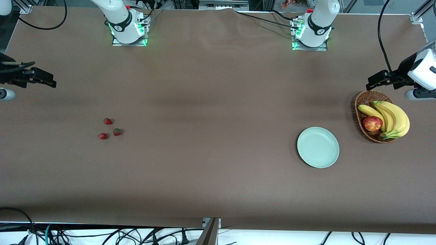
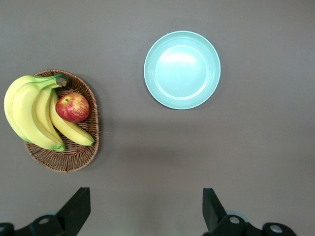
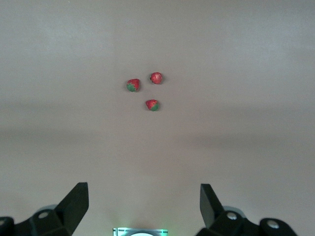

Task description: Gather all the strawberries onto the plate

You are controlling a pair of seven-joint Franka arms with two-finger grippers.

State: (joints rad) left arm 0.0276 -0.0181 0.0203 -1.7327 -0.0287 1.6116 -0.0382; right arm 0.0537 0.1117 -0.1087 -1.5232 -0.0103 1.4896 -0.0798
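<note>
The brown table [image 1: 211, 102] spreads wide and mostly bare, with a broad stretch of open surface between its two ends. At the left arm's end, a wicker basket [image 1: 361, 103] sits close to the table's edge, holding a bunch of bananas [image 1: 395, 117] and an apple [image 1: 372, 123]. The plate [image 1: 318, 147] lies beside the basket, apart from it, slightly nearer to the front camera and more toward the table's middle; nothing rests on it. The left gripper [image 2: 145, 209] hangs released over the table edge next to the basket, fingers spread wide and holding nothing. The right gripper [image 3: 142, 206] is moving over the right arm's end of the table, spread wide and holding nothing. The three strawberries [image 1: 108, 121] lie in a tight cluster toward the right arm's end, close together but not touching, well apart from the plate, with clear surface all around them.
</note>
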